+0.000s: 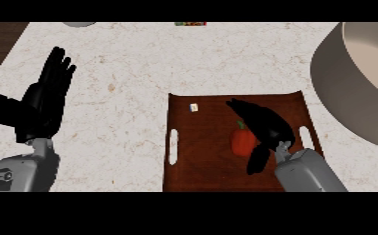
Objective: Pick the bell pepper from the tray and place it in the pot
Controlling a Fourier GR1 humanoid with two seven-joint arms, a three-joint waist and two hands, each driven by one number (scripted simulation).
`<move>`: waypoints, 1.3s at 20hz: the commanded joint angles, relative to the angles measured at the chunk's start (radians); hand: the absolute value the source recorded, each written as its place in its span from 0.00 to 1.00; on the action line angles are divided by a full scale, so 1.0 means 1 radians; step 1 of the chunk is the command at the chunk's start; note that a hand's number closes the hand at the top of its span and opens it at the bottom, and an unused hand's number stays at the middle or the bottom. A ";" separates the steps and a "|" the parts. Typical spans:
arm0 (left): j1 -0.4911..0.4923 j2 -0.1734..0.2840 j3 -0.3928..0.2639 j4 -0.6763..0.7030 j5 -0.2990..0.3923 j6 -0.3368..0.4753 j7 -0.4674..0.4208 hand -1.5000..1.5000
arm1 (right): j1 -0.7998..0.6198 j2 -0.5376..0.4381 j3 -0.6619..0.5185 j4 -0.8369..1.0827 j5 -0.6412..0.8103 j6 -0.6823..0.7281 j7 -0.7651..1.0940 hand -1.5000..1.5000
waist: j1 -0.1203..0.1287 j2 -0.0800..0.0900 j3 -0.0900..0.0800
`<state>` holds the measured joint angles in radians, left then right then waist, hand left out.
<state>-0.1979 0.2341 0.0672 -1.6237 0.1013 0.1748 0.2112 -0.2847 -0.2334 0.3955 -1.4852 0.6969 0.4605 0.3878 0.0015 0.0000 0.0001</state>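
A red-orange bell pepper (242, 142) with a green stem lies on the dark brown tray (199, 169), right of its middle. My right hand (264, 123) hovers over the tray just right of the pepper, its fingers stretched toward the far edge and its thumb dropping down beside the pepper; it hides part of the pepper's right side, and the fingers are not curled round it. The large grey pot (347, 74) stands at the right edge, only partly in view. My left hand (46, 96) rests open at the left, fingers up.
A small pale cube (194, 108) lies on the tray near its far left corner. A grey object (80, 24) and a small coloured item (190, 24) sit at the counter's far edge. Dark wood shows at the top left corner.
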 commanded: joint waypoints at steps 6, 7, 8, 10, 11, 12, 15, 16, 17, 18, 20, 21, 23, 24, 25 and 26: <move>-0.011 0.009 0.030 -0.005 0.016 -0.044 0.028 0.50 | 0.003 -0.035 0.059 0.106 0.131 -0.060 -0.243 1.00 | 0.001 0.000 0.000; 0.005 0.007 0.036 -0.042 0.004 -0.033 0.021 0.50 | -0.038 -0.028 0.019 0.168 0.132 -0.075 -0.284 1.00 | 0.004 0.000 0.000; 0.026 -0.052 -0.017 0.028 -0.047 -0.017 -0.054 0.50 | -0.048 0.003 0.010 0.140 0.132 -0.028 -0.230 1.00 | 0.000 0.000 0.000; -0.014 0.030 0.075 -0.056 0.039 -0.062 0.073 0.50 | -0.013 -0.005 0.002 0.022 0.112 0.027 -0.206 1.00 | -0.001 -0.001 0.000; -0.022 -0.001 0.058 0.003 -0.004 -0.037 0.021 0.50 | 0.002 0.053 0.040 0.086 0.166 -0.026 -0.193 1.00 | -0.001 0.000 0.000; 0.050 -0.054 0.003 -0.049 -0.046 0.001 0.012 0.50 | -0.006 0.017 0.017 0.056 0.146 0.026 -0.218 1.00 | 0.000 -0.001 0.000; 0.013 -0.035 0.035 -0.007 -0.033 -0.030 -0.008 0.50 | -0.008 0.095 -0.017 0.051 0.167 -0.001 -0.136 1.00 | -0.002 -0.001 0.000; -0.019 -0.010 0.051 -0.027 -0.014 -0.038 0.044 0.50 | 0.039 0.089 -0.019 0.021 0.170 -0.025 -0.109 1.00 | -0.004 -0.001 0.000; 0.021 -0.030 0.037 -0.014 -0.030 -0.034 -0.017 0.50 | 0.051 0.106 -0.042 0.004 0.161 -0.046 -0.072 1.00 | -0.005 -0.001 0.000; 0.002 -0.019 0.041 -0.034 -0.012 -0.040 0.042 0.50 | 0.035 0.114 -0.072 -0.055 0.139 -0.001 -0.013 1.00 | -0.007 -0.003 0.000; 0.058 -0.038 0.025 -0.072 -0.021 -0.039 0.029 0.50 | 0.099 0.165 -0.021 -0.087 0.184 -0.036 0.051 1.00 | -0.002 -0.002 0.000; -0.025 0.023 0.095 0.003 0.026 -0.080 0.035 0.50 | 0.122 0.210 0.024 -0.127 0.213 -0.064 0.099 1.00 | -0.007 -0.002 0.000; 0.066 -0.034 0.050 -0.023 -0.013 -0.064 -0.032 0.50 | 0.188 0.155 0.012 -0.223 0.211 -0.047 0.083 1.00 | -0.005 -0.002 0.000; -0.004 0.013 0.083 -0.007 0.011 -0.089 0.021 0.50 | 0.136 0.192 0.019 -0.178 0.246 -0.086 0.096 1.00 | -0.004 -0.001 0.000; -0.038 -0.010 0.053 -0.014 -0.022 -0.045 0.075 0.50 | 0.179 0.140 0.001 -0.279 0.219 -0.024 0.095 1.00 | -0.007 -0.002 0.000; -0.002 -0.011 0.066 0.006 -0.013 -0.074 -0.004 0.50 | 0.204 0.160 0.017 -0.281 0.239 -0.067 0.097 1.00 | -0.006 -0.001 0.000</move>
<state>-0.1969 0.2209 0.1257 -1.6343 0.0910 0.1157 0.2290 -0.1413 -0.0822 0.3971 -1.6688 0.9068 0.4139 0.4457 -0.0041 -0.0017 -0.0002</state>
